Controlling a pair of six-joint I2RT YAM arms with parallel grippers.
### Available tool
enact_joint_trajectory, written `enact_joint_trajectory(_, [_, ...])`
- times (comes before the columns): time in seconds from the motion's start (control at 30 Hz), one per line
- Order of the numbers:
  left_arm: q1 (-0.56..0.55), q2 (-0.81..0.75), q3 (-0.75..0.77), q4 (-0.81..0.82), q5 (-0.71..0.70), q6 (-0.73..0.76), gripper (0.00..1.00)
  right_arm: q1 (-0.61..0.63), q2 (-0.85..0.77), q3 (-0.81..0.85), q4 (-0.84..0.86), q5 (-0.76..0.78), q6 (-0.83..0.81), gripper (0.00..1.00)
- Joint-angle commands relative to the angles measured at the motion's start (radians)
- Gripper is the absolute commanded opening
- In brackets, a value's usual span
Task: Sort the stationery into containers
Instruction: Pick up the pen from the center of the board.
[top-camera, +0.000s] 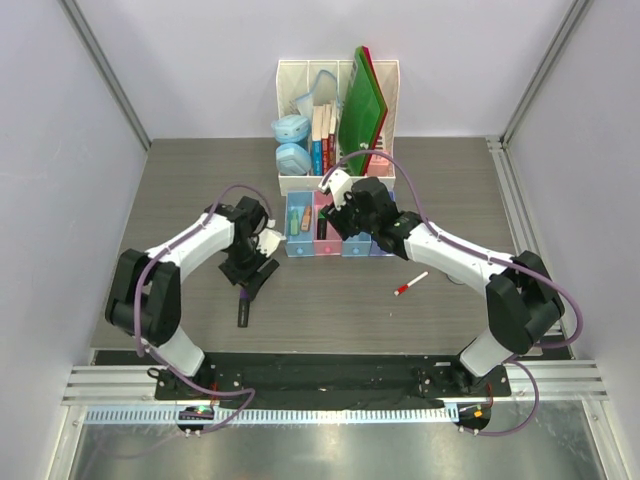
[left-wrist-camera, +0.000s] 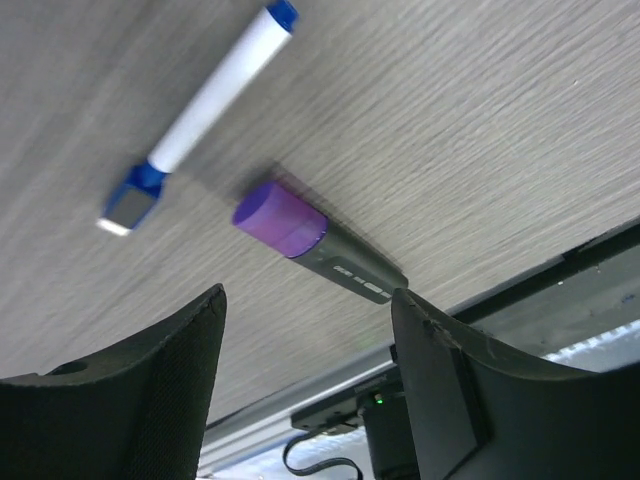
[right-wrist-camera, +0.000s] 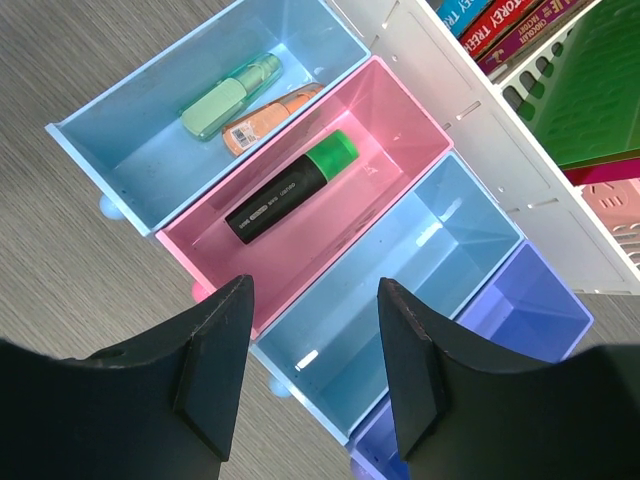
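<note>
My left gripper (left-wrist-camera: 308, 300) stands open just above the table, nothing between its fingers. Beyond its tips lie a black marker with a purple end (left-wrist-camera: 300, 235) and a white pen with blue caps (left-wrist-camera: 215, 90). The marker (top-camera: 243, 312) lies just near of this gripper (top-camera: 258, 270). My right gripper (right-wrist-camera: 313, 290) hangs open and empty over the row of containers. The left blue tray (right-wrist-camera: 140, 150) holds a mint highlighter (right-wrist-camera: 225, 95) and an orange piece (right-wrist-camera: 270, 115). A green-ended black marker (right-wrist-camera: 295, 185) lies in the pink tray (right-wrist-camera: 380, 110). The second blue tray (right-wrist-camera: 400, 280) and purple tray (right-wrist-camera: 525, 300) look empty.
A white pen with a red cap (top-camera: 410, 284) lies on the table to the right of the middle. Directly behind the trays stands the white file rack (top-camera: 300, 75) with books, green folders and pale blue cases. The table's near edge runs near of the left fingers.
</note>
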Motion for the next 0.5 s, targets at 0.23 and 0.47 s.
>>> enact_joint_trajectory(0.23, [-0.001,0.108,-0.036,-0.006,0.015,-0.042,0.66,0.006,-0.056,0.006,0.021,0.020,-0.024,0.58])
enact_joint_trajectory(0.47, [-0.001,0.208,-0.001,0.000,-0.017,-0.050,0.65,0.008,-0.061,0.013,0.020,0.020,-0.025,0.58])
